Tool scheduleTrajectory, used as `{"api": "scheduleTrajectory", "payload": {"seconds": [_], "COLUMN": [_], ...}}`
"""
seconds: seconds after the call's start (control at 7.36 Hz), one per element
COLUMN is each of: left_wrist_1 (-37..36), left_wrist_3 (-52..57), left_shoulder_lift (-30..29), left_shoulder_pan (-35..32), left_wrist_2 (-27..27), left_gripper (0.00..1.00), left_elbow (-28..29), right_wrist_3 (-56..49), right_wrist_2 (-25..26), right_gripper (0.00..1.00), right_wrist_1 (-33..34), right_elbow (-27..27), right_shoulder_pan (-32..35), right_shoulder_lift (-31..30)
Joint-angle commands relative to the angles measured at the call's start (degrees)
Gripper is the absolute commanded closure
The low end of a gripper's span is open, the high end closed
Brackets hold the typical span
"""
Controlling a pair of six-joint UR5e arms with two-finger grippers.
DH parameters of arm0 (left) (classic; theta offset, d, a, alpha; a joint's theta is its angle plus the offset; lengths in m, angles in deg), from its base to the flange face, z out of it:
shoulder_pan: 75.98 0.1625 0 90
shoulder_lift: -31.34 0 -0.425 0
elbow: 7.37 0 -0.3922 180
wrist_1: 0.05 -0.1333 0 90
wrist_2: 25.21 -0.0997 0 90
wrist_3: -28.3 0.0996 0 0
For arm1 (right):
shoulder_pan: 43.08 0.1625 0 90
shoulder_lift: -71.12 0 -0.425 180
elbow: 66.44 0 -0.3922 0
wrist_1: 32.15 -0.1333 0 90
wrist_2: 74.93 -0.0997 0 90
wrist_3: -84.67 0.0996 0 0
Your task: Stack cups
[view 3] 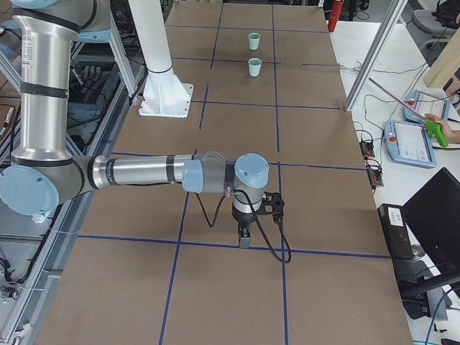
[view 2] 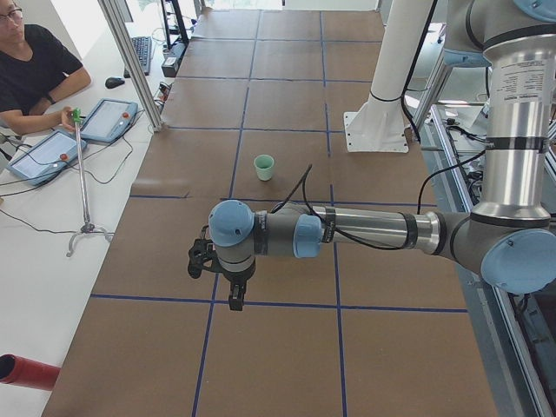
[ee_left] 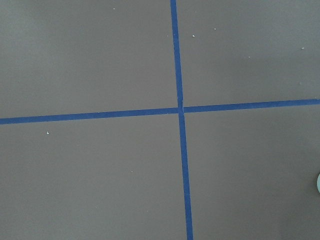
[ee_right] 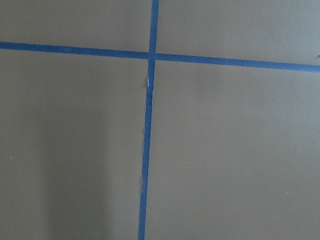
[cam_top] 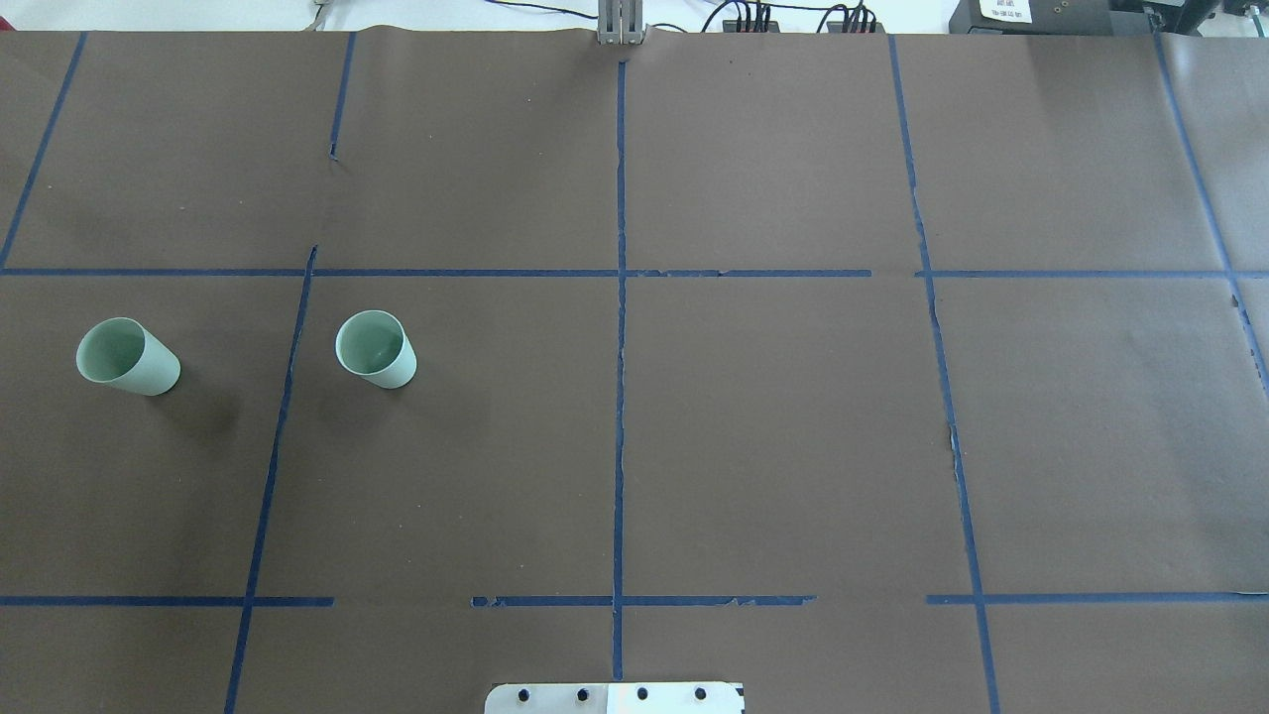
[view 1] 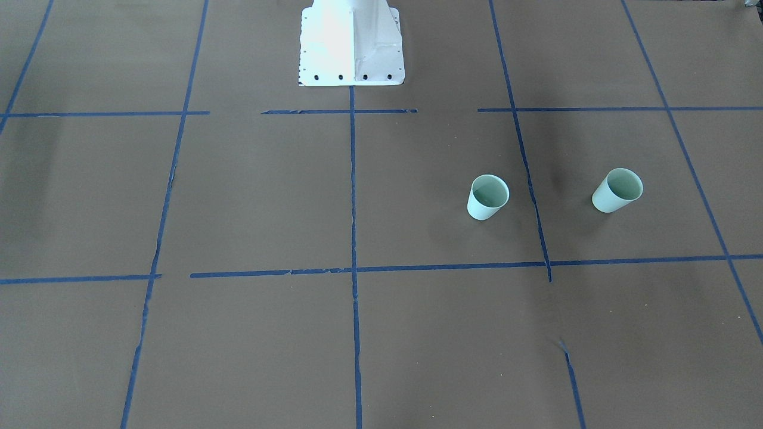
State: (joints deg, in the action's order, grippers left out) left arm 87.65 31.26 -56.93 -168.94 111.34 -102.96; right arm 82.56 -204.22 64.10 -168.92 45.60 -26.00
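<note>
On the robot's left half of the worktop [cam_top: 793, 446] stand both cups, upright, mouths up; the inner cup [cam_top: 376, 349] is nearer the middle, the outer cup [cam_top: 127, 357] is nearer the worktop's end, and a tape line [cam_top: 282, 416] runs between them; they are well apart. So, as I judge, no part of the stacking is done; neither cup sits in the other, and no hand is at a cup. The left hand [view 2: 235, 302] shows only in the left side view, hanging from the outstretched near arm with its fingers pointing down; it holds no cup, but whether it is wide or narrow I cannot tell from there. The right hand [view 3: 245, 241] shows only in the right side view, also pointing down, far from both cups; its opening too I cannot tell. Both wrist views give only brown worktop and crossing tape; a pale sliver [ee_left: 318, 182] at the right edge of the left wrist view may be a cup's rim, but too little shows to be sure. What is left is the whole task: to reach one cup, grip it, lift it, bring it over the other and lower it inside; the left arm seems better placed for this, because both cups are on its side.
</note>
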Motion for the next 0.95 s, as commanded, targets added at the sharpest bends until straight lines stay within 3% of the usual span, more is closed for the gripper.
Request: {"api": "scheduleTrajectory", "payload": {"seconds": [0.0, 0.27, 0.54, 0.81], "left_wrist_1": [0.27, 1.23, 9.45, 23.15], "left_wrist_3": [0.46, -0.06, -17.71, -39.27], "left_shoulder_lift": [0.12, -0.06, -0.41, 0.37], "left_shoulder_pan": [0.06, 1.63, 11.86, 23.82], "left_wrist_2": [0.30, 1.78, 3.64, -4.15], "left_gripper": [0.00, 0.00, 0.00, 0.00], "left_elbow": [0.05, -0.21, -3.37, -4.70], "right_wrist_3": [0.00, 0.00, 0.00, 0.00], "right_wrist_2": [0.09, 0.09, 0.00, 0.09], "right_gripper": [0.00, 0.00, 0.00, 0.00], "right_wrist_1": [0.00, 0.00, -0.09, 0.00], "right_elbow": [0.00, 0.09, 0.00, 0.00], "right_shoulder_pan": [0.00, 0.00, 0.00, 0.00], "right_shoulder_lift": [0.00, 0.00, 0.00, 0.00]}}
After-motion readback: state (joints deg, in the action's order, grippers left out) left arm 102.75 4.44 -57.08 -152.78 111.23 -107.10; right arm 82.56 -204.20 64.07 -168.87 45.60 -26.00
